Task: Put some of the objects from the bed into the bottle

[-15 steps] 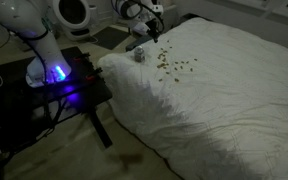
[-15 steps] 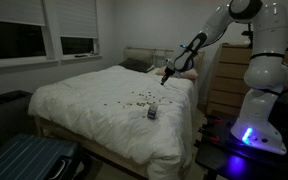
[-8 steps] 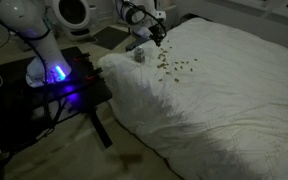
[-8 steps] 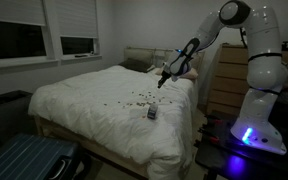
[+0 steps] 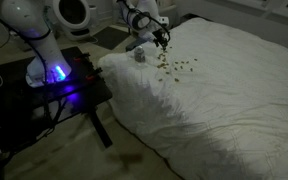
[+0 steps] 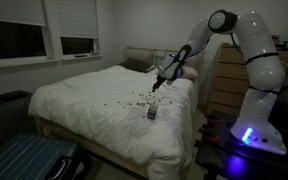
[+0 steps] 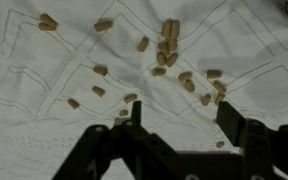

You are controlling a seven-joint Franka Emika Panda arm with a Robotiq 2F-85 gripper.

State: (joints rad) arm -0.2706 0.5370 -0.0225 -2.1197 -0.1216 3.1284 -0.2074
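Several small olive-brown objects [image 7: 169, 40] lie loosely scattered on the white bed [image 7: 44, 130]; both exterior views show the scatter [image 5: 176, 66] [image 6: 139, 98]. My gripper [image 7: 181, 120] hovers over one edge of it, open, with only duvet between the fingers [image 7: 229, 115]. In both exterior views the gripper [image 5: 162, 40] [image 6: 156, 88] hangs just above the bed [image 5: 229, 105] [image 6: 84, 100], a little past the bottle. The small pale bottle [image 5: 140, 56] [image 6: 152, 113] stands upright on the duvet near the bed's edge. Its edge shows in the top-right corner of the wrist view.
A dark side table [image 5: 72, 88] carries the robot base with its blue light [image 5: 55, 73] [image 6: 249, 135] beside the bed. A wooden dresser [image 6: 227, 85] stands behind the arm, a blue suitcase [image 6: 24, 160] lies on the floor, and pillows [image 6: 139, 62] sit at the head.
The gripper has gone from shut to open. The arm has shifted and come down closer to the scatter on the duvet.
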